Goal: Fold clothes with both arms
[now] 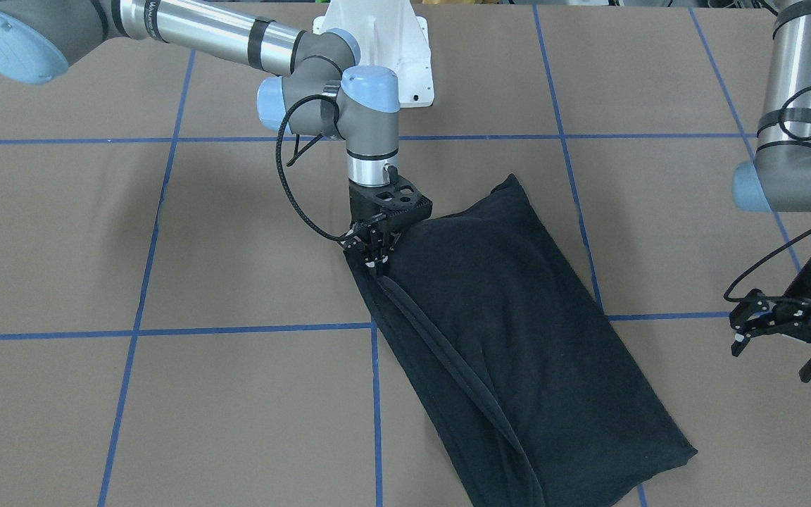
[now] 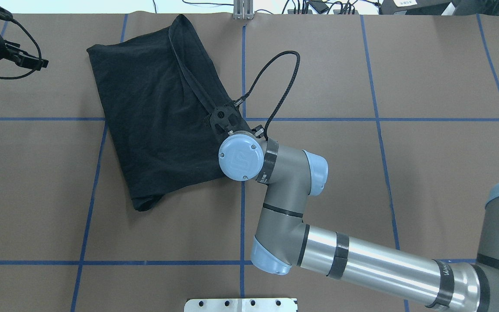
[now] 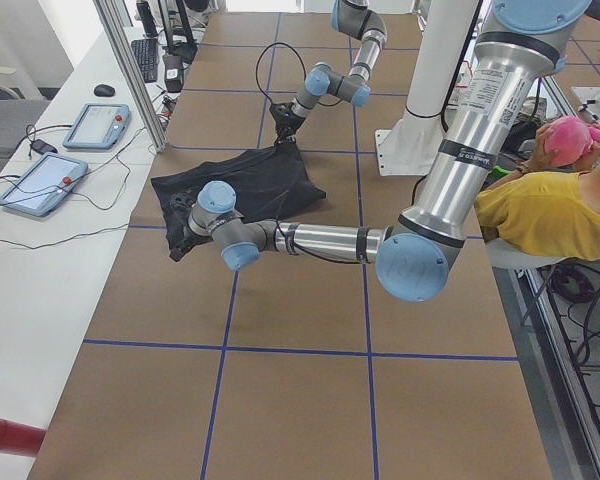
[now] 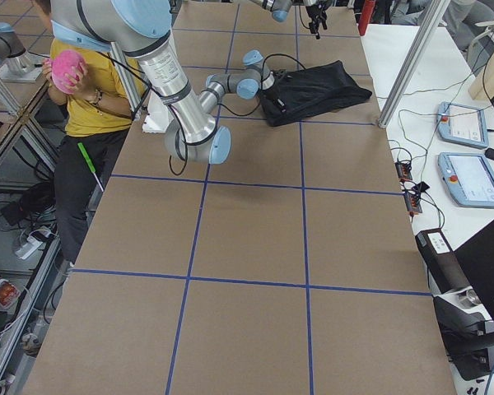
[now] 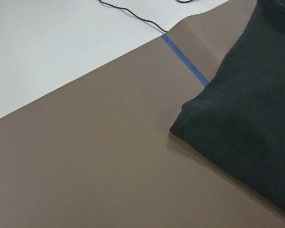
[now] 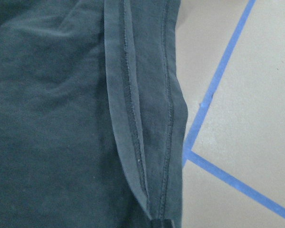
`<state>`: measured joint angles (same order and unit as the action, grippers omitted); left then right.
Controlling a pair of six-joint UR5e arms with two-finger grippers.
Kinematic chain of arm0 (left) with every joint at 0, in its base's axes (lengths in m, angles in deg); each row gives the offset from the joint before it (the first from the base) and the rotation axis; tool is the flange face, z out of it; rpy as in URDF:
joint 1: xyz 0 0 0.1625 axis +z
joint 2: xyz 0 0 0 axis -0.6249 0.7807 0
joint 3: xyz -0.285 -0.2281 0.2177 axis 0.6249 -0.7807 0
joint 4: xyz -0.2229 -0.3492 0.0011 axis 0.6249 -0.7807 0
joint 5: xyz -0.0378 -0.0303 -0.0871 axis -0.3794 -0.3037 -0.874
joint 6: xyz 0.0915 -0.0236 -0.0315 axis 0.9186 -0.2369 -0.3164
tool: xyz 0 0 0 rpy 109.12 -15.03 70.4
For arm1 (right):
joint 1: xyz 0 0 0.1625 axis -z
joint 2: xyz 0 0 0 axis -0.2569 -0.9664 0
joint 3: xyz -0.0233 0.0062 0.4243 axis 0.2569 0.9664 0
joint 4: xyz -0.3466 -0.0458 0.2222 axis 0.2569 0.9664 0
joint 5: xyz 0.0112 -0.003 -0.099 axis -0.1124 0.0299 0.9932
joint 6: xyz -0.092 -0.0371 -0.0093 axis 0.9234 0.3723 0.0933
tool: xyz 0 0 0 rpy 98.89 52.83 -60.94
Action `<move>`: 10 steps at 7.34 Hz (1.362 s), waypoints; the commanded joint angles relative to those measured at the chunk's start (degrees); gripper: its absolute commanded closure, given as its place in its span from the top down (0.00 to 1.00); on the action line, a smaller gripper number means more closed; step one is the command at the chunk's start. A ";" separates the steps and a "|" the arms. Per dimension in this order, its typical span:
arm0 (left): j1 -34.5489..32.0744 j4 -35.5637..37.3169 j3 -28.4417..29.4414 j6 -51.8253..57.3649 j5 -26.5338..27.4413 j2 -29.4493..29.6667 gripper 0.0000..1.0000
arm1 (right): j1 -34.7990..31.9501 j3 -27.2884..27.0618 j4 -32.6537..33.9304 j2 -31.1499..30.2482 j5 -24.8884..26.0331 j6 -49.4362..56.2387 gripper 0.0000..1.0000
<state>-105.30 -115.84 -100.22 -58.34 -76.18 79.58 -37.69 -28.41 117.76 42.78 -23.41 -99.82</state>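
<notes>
Brown taped table (image 1: 236, 246), hem (image 6: 133, 142) of black T-shirt (image 1: 518, 317) tight in right claw (image 1: 375, 262); left claw (image 1: 775, 355) agape, aside.

We saw a black shirt (image 5: 247, 109) filling the right side, lying on the brown table cover (image 5: 85, 161); its rounded corner pointed left, near the middle of the view; a strip of blue tape (image 5: 185, 59) ran down from the top and passed under the cloth's edge; beyond the cover lay a white surface (image 5: 47, 47), with a thin black cable (image 5: 133, 15) curving across its upper part.
</notes>
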 commanded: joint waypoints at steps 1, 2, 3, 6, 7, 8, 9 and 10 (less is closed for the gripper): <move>0.00 0.00 -0.04 -0.10 0.00 0.00 1.00 | 1.35 -9.12 0.08 -8.80 -0.15 -3.99 0.00; 0.00 0.00 -0.04 -0.27 0.00 0.00 1.00 | 2.31 -12.05 0.08 -11.55 -0.15 -4.97 0.00; 0.09 0.00 0.14 -0.27 0.00 0.09 1.00 | 2.76 -12.34 0.16 -11.49 -0.15 -4.98 0.00; 0.09 0.00 -0.21 -1.32 0.00 0.09 1.00 | -0.38 -12.17 0.16 -9.30 -3.90 -13.23 1.00; 0.09 0.00 -0.56 -2.72 0.00 0.18 1.00 | -2.84 -11.30 0.25 -7.20 -8.81 -17.77 1.00; 0.26 0.00 -1.87 -6.65 0.00 0.18 1.00 | -3.56 -7.89 0.16 -3.52 -9.81 -22.60 1.00; 2.00 0.09 -4.49 -12.95 0.26 -0.17 1.00 | -3.74 -5.94 0.16 -1.75 -9.91 -25.43 1.00; 4.28 0.17 -7.04 -16.49 0.61 -1.39 1.00 | -3.65 -5.84 0.08 -1.29 -10.52 -30.85 1.00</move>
<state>-103.35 -115.76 -104.26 -69.52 -75.93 79.25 -41.13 -35.45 117.91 39.97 -33.06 -124.69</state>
